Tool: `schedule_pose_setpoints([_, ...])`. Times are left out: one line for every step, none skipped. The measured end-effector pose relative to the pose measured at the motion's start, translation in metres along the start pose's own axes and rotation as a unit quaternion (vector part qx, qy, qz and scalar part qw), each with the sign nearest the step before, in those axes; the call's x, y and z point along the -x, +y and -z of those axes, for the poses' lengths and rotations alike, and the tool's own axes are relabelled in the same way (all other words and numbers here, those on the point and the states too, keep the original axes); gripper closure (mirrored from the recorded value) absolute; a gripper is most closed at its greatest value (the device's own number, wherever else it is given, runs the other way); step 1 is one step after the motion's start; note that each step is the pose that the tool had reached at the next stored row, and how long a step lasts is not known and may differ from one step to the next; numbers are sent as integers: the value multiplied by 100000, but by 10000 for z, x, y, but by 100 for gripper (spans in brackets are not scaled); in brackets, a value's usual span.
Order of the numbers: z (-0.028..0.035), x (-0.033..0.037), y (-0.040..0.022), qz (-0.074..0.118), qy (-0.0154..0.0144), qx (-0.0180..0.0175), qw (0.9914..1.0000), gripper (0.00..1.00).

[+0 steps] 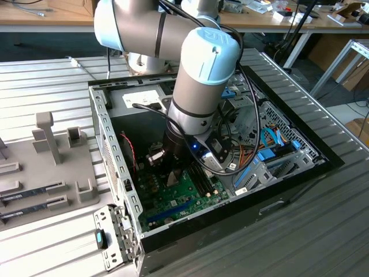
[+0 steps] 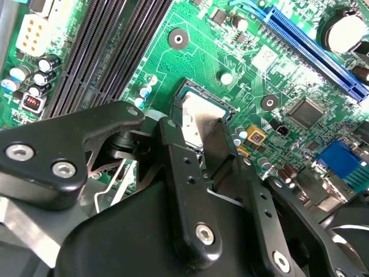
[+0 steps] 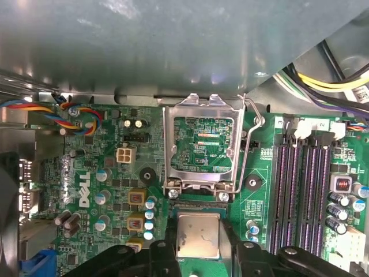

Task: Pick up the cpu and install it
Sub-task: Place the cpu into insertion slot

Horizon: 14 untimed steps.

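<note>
Exterior view
- Arm: one arm [image 1: 204, 63], bent down into the case so that its wrist end stands over the motherboard [image 1: 179, 199].
- Case: one open computer case [image 1: 115, 167], lying on its side with the motherboard on its floor. This probably lets the arm reach the motherboard from above.
- Tray: one grey tray [image 1: 52, 173], outside the case and well apart from the motherboard.

Second wrist view
- Gripper: one gripper [image 2: 199, 124], its two black fingers [image 2: 179, 161] part open at opposite edges of the cpu [image 2: 196, 112].
- Cpu: one chip, silver top up, lying flat in the socket on the motherboard. Whether it is fully seated cannot be told.
- Reason of the fingers' place: taking the chip by its edges probably keeps it level and leaves its underside free.
- Memory slots: four long black slots [image 2: 109, 52], side by side on the motherboard, near the cpu.
- Blue slot: one [image 2: 311, 46], at the other side of the cpu.

First wrist view
- Socket frame: one metal frame [image 3: 169, 144], raised open on the motherboard just beside the cpu, probably so that the chip can go in under it.
- Lever: one wire lever [image 3: 252, 149], swung free beside the frame.
- Cpu: between the two fingers.
- Memory slots: four here also.
</note>
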<state>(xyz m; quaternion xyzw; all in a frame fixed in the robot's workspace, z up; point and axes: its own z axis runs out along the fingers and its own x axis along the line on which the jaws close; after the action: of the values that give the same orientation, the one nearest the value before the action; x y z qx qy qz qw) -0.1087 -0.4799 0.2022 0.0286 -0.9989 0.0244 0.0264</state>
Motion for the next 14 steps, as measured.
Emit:
schedule_pose_setpoints([0,-4,0,-43,4,1,100000,59])
schedule_pose_setpoints([-1,-10,1,-63,7,2,100000,59])
schedule_pose_setpoints([-1,-14,1,-66,8,4,100000,59])
schedule_pose_setpoints([-1,-15,1,-56,7,2,100000,59])
schedule_pose_setpoints([-2,-18,1,-60,-3,5,100000,59])
schedule_pose_setpoints([-3,-21,1,-61,-2,2,100000,59])
schedule_pose_setpoints([-4,-22,1,-60,9,-5,100000,59])
schedule_pose_setpoints([-7,-23,1,-178,18,-3,100000,59])
schedule_pose_setpoints([-8,-23,2,-216,15,7,100000,59])
schedule_pose_setpoints([-9,-23,2,-218,14,9,100000,59])
schedule_pose_setpoints([-8,-23,1,-217,16,6,100000,59])
schedule_pose_setpoints([-9,-23,2,-219,13,9,100000,59])
schedule_pose_setpoints([-8,-23,1,-219,14,5,100000,59])
schedule_pose_setpoints([-9,-22,2,-212,3,5,100000,59])
